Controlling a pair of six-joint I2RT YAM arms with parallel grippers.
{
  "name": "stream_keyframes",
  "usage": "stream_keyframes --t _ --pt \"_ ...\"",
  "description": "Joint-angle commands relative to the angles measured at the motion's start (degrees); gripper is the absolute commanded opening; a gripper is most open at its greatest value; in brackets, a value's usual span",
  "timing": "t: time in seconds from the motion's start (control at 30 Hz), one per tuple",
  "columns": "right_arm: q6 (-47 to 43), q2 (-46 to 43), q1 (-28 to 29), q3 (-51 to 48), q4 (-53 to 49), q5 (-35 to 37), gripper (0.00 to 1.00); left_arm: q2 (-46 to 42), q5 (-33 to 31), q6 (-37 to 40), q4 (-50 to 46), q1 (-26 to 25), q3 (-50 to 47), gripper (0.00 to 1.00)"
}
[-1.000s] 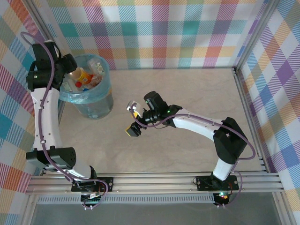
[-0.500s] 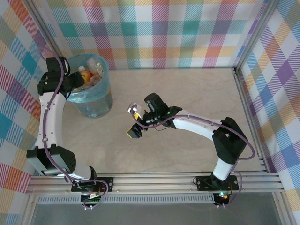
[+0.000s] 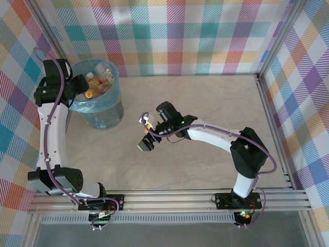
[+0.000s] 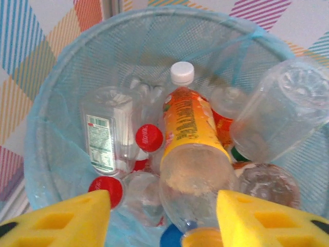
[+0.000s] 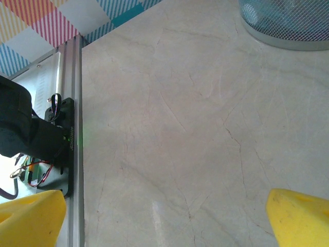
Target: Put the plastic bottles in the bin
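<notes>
The bin (image 3: 107, 110), lined with a light blue bag, stands at the table's far left. Several plastic bottles (image 3: 96, 85) lie inside it. In the left wrist view an orange-labelled bottle (image 4: 191, 128) with a white cap lies on top of the pile. Red-capped clear bottles (image 4: 110, 134) lie to its left within the bin's mesh wall (image 4: 61, 87). My left gripper (image 3: 82, 86) hovers at the bin's left rim. Its yellow fingers (image 4: 56, 221) are open above the bottles, gripping none. My right gripper (image 3: 146, 132) hangs open over bare table at mid-table, its fingertips (image 5: 300, 216) far apart.
Checked walls close in the table on three sides. An aluminium rail (image 5: 72, 103) runs along the near edge, with an arm base (image 5: 31, 128) beside it. The bin's base (image 5: 288, 20) sits at the top right of the right wrist view.
A second ago my left gripper was higher and wider open over the bin. It has come down toward the bottles and is closing, still empty. The right arm barely moved.
</notes>
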Motion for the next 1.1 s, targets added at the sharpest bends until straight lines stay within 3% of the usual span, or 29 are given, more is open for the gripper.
stream_keyframes --t 0.0,0.17,0.4,0.57,0.67,0.8,0.93,1.07 --pt "1.0 0.5 0.5 1.6 -1.0 -1.6 1.00 -0.6 4.5 -0.8 0.7 0.7 -1.5 0.48" --pt "1.2 0.6 0.5 1.9 -1.0 -1.9 1.00 0.8 7.4 -0.8 0.7 0.7 -6.2 0.28" --pt "1.5 0.6 0.7 2.2 -1.6 -1.8 1.00 2.3 8.7 -0.2 -0.1 0.7 -5.0 0.26" --pt "2.3 -0.3 0.8 3.0 -2.1 -1.0 1.00 1.9 6.2 0.0 -1.4 0.7 2.2 0.36" --pt "3.1 -2.5 0.7 2.7 -1.7 0.7 1.00 -2.9 1.2 -1.2 0.6 0.7 2.1 0.55" --pt "3.7 -6.5 0.6 1.1 0.3 5.2 1.00 -14.4 -3.3 -3.5 8.8 0.7 -8.2 0.68" --pt "3.3 -12.0 -0.3 -2.2 2.8 13.1 1.00 -29.1 -0.4 -5.6 21.3 -0.6 -26.5 0.71" --pt "1.3 -19.6 -3.4 -8.5 6.4 23.4 1.00 -42.4 -2.1 -4.8 34.1 -10.2 -46.6 0.70"
